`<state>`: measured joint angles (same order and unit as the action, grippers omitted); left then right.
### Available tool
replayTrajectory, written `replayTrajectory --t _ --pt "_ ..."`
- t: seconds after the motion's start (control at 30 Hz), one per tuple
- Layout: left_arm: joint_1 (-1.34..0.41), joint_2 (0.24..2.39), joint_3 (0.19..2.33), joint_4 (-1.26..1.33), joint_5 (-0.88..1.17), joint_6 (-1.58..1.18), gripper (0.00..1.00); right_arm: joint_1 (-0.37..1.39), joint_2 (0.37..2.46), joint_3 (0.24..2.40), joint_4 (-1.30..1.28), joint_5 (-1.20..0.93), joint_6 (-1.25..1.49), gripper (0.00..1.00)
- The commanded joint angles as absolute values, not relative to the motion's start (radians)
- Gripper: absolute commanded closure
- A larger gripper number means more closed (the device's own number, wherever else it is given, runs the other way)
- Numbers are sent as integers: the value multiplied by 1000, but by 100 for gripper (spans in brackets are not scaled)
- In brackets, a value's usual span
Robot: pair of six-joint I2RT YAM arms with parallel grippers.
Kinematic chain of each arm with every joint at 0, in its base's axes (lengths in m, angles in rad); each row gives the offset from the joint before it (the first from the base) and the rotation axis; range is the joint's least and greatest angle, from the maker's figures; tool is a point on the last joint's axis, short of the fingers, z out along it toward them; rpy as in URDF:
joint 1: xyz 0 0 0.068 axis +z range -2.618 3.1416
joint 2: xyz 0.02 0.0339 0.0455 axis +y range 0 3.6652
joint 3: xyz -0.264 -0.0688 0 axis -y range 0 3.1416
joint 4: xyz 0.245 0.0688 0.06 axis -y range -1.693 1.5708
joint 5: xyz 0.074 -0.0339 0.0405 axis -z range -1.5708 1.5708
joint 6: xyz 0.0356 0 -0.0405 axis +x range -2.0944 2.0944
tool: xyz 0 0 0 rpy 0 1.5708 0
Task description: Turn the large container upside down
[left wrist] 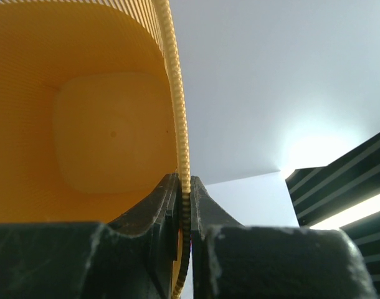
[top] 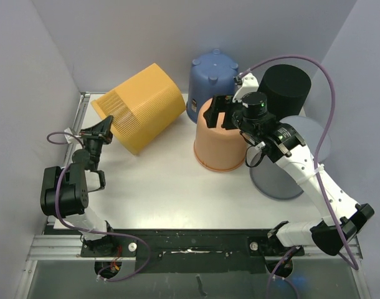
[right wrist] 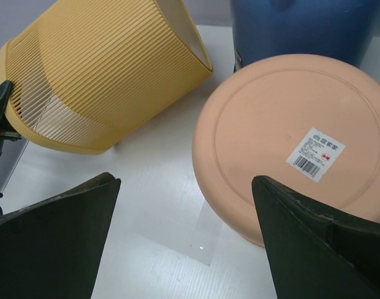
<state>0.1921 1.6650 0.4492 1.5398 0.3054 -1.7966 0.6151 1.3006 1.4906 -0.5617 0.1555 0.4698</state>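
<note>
Left tool (left wrist: 185, 187) clenched on the rim of the large yellow container (top: 143, 106), lying tilted at the far left of the tabletop (top: 165, 193); rolling its mouth downward calls for a firm pinch, right tool (top: 222, 113) released over the orange tub (top: 218, 146).

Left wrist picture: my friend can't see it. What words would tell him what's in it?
Two black jaws pinch the ribbed rim of a yellow bin, seen close up, looking into its smooth inside. Right of it are a pale wall and a dark striped shape.
</note>
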Motion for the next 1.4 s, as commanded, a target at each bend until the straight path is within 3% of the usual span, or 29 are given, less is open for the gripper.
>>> replayTrajectory --t 0.0,0.37,0.7,1.17,1.37 --pt "199 1628 508 1795 350 -1836 100 614 1328 1553 -476 111 436 7" --pt "160 1668 627 1794 328 -1863 100 609 1339 1541 -449 94 452 7" --pt "180 1594 482 1796 352 -1860 100 514 1565 1721 -365 -87 428 6" --pt "196 1582 428 1795 402 -1860 100 495 1887 1971 -338 -188 444 6" --pt "198 1592 431 1795 422 -1861 100 492 1985 2067 -315 -350 470 5"
